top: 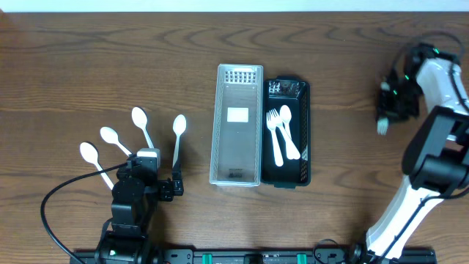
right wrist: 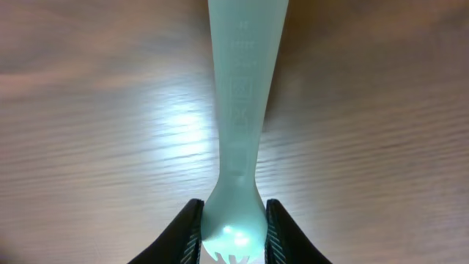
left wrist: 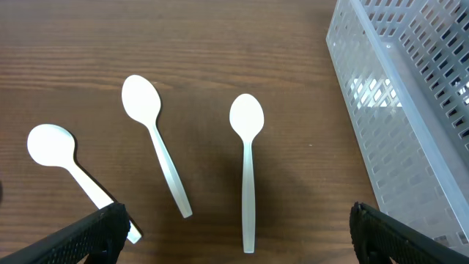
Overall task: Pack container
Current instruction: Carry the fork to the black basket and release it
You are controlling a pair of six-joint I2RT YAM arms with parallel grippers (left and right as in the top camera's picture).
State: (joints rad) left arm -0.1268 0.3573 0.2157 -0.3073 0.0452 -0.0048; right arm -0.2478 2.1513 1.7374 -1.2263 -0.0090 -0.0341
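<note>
A clear slotted container (top: 218, 125) stands beside a black container (top: 305, 132), which holds a white fork (top: 275, 136) and a white spoon (top: 289, 130). Several white spoons lie at the left, the nearest (top: 179, 128) also in the left wrist view (left wrist: 248, 161). My left gripper (top: 150, 177) is open and empty just short of their handles (left wrist: 245, 242). My right gripper (top: 386, 108) at the far right is shut on a white fork (top: 382, 126), gripping it near the tines with the handle pointing away (right wrist: 245, 110).
The clear container's perforated wall (left wrist: 410, 110) fills the right of the left wrist view. Three more spoons (left wrist: 150, 139) (left wrist: 58, 158) lie left of the nearest one. A black cable (top: 51, 213) loops at the front left.
</note>
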